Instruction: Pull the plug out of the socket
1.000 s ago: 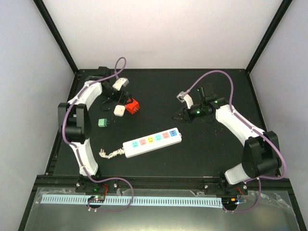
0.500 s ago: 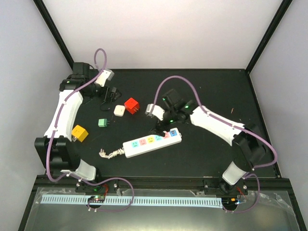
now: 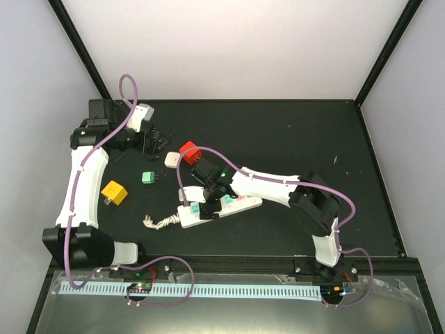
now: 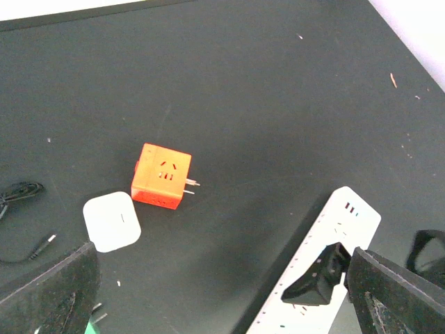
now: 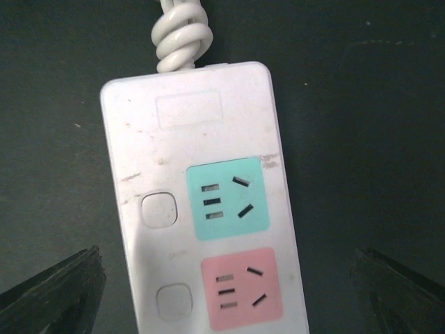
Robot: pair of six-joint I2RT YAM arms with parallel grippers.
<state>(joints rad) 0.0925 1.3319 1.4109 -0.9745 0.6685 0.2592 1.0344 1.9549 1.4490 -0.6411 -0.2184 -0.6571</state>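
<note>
Firstly, left claw point(image 3: 150, 141): spread wide, empty, at the desk's point(image 3: 292, 139) far-left side.
Loose items: yellow block point(image 3: 113, 193), green plug point(image 3: 148, 178), white adapter point(image 3: 172, 159) and red plug point(image 3: 189, 152), all apart from the strip.
Socket point(image 3: 243, 202): lay mid-desk, slanted; probably light, rigid and prone to sliding, so best pinned on its bare white casing.
Right claw point(image 3: 203, 197): wide, empty, above the cord end.
Right wrist: knotted cord point(image 5: 181, 35); teal outlet point(image 5: 227, 198) and pink outlet point(image 5: 243, 287) were empty. Overhead, the arm hid the pink one.
</note>
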